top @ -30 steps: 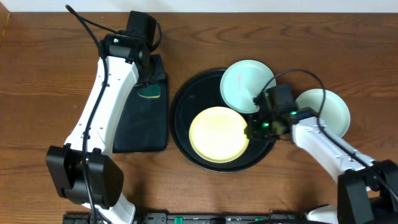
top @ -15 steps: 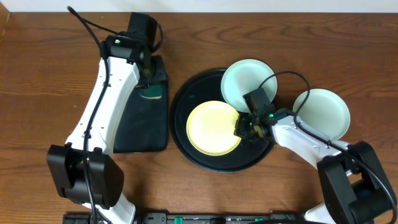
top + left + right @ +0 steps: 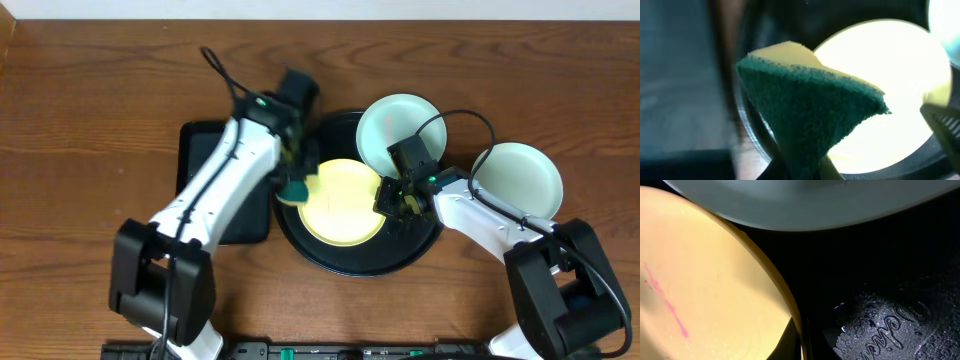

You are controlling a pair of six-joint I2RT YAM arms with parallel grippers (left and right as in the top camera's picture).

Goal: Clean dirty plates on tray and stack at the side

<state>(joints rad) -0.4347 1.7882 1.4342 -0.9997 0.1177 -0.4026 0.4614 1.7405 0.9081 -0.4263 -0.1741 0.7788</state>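
Observation:
The pale yellow plate (image 3: pixel 338 205) lies on the round black tray (image 3: pixel 350 258). My right gripper (image 3: pixel 392 200) is shut on its right rim; the right wrist view shows a finger (image 3: pixel 799 342) over the rim and a pink streak on the yellow plate (image 3: pixel 700 280). My left gripper (image 3: pixel 295 183) is shut on a green and yellow sponge (image 3: pixel 293 191), held over the plate's left edge. In the left wrist view the sponge (image 3: pixel 810 110) fills the middle, above the yellow plate (image 3: pixel 900 65). One mint plate (image 3: pixel 398 130) rests on the tray's far right rim. Another mint plate (image 3: pixel 520 178) sits on the table to the right.
A smaller black rectangular tray (image 3: pixel 215 200) lies left of the round tray, partly under my left arm. The right arm's cable loops over the mint plates. Bare wooden table (image 3: pixel 80 150) lies to the far left and along the front.
My left arm has swung right from the rectangular tray, carrying the sponge to the yellow plate's left edge. My right gripper stays at the plate's right rim.

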